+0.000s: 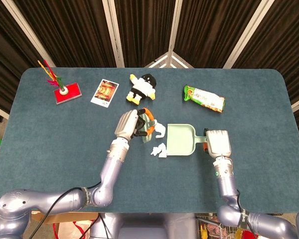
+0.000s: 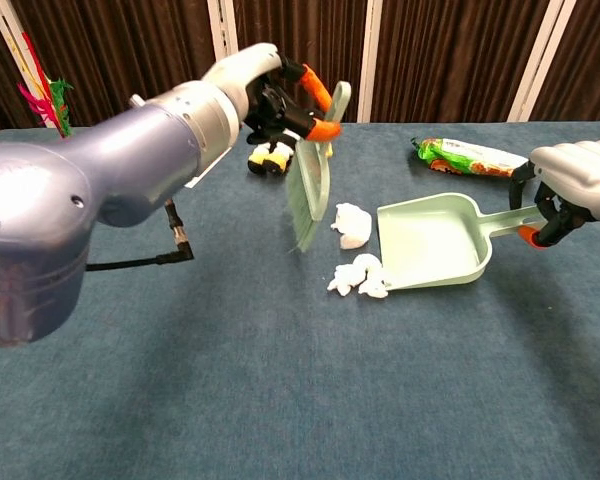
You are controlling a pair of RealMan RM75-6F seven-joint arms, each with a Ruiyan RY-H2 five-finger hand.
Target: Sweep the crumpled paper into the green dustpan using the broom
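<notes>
My left hand (image 1: 128, 124) (image 2: 252, 85) grips the handle of a pale green broom (image 2: 310, 180), whose bristles hang just above the table, left of the paper. Two crumpled white paper wads lie by the dustpan's open mouth: one (image 2: 351, 224) (image 1: 160, 130) at its far corner, the other (image 2: 359, 277) (image 1: 158, 150) at its near corner. The green dustpan (image 2: 430, 243) (image 1: 182, 140) sits flat on the table with nothing inside it. My right hand (image 1: 218, 143) (image 2: 574, 188) grips its handle from the right.
A penguin plush (image 1: 141, 88) lies just behind the broom. A green snack bag (image 1: 204, 97) lies at the back right, a picture card (image 1: 104, 92) and a red base with feathers (image 1: 65, 91) at the back left. The blue table (image 1: 50, 144) has bare cloth on the near side.
</notes>
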